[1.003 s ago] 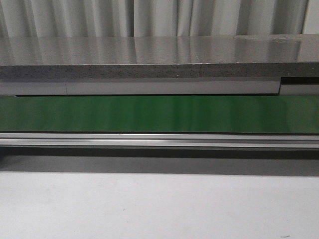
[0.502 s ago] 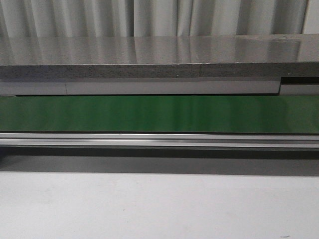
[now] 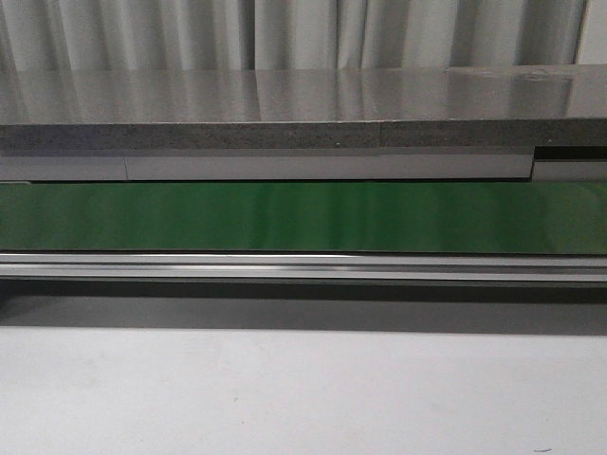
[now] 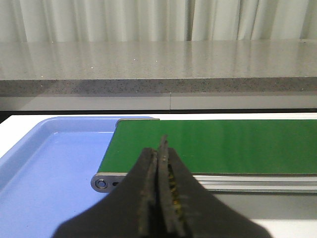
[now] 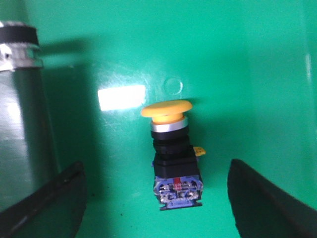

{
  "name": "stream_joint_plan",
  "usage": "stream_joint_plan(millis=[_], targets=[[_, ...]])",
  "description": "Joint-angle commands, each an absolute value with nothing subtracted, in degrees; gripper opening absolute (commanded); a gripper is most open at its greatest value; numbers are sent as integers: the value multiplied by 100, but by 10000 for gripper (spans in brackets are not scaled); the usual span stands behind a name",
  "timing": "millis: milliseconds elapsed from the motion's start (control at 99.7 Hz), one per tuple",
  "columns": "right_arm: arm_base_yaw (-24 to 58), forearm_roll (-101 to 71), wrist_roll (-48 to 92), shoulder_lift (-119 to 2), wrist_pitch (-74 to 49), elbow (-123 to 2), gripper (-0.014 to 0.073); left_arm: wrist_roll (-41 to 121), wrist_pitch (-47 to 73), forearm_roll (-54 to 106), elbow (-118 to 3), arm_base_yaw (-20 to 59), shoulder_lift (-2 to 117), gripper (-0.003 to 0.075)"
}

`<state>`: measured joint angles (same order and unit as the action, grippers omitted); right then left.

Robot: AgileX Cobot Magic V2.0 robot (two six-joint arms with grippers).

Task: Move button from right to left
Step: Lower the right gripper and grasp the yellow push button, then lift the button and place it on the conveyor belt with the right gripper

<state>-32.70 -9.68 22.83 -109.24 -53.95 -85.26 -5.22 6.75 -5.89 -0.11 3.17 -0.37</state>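
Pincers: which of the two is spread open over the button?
The right pincer, fingers wide either side of the button; the left pincer is pressed shut, empty.

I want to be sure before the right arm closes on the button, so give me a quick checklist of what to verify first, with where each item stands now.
1. Right gripper open: ok, fingers spread wide.
2. Button between the fingers: ok, roughly centred, touching neither.
3. Button pose: ok, lying on its side on the green surface, yellow cap away from the fingers.
4. Obstacles: cannot tell; a metal cylinder stands close to one finger.
5. Left gripper: ok, shut and empty over the green belt.
6. Blue tray beside the belt end: ok.
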Motion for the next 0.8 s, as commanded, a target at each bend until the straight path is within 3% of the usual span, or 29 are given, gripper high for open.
stream_joint_plan(millis=[0,602,672,793], targets=[[-3256,-720,2417,-10805,-5219,-8723,592,-527,178,-595,249,359,-211,-20],[-3246,-253,2434,-11491,-4973,-8723,580,-527,178,-595,249,359,-211,-20],[-3246,-253,2434,-11502,-4939,-8723,503,-527,178,-595,249,359,-211,-20],[-3256,-253,2434,-11502,-4934,-8723,274,-527,178,-595,249,359,-211,-20]])
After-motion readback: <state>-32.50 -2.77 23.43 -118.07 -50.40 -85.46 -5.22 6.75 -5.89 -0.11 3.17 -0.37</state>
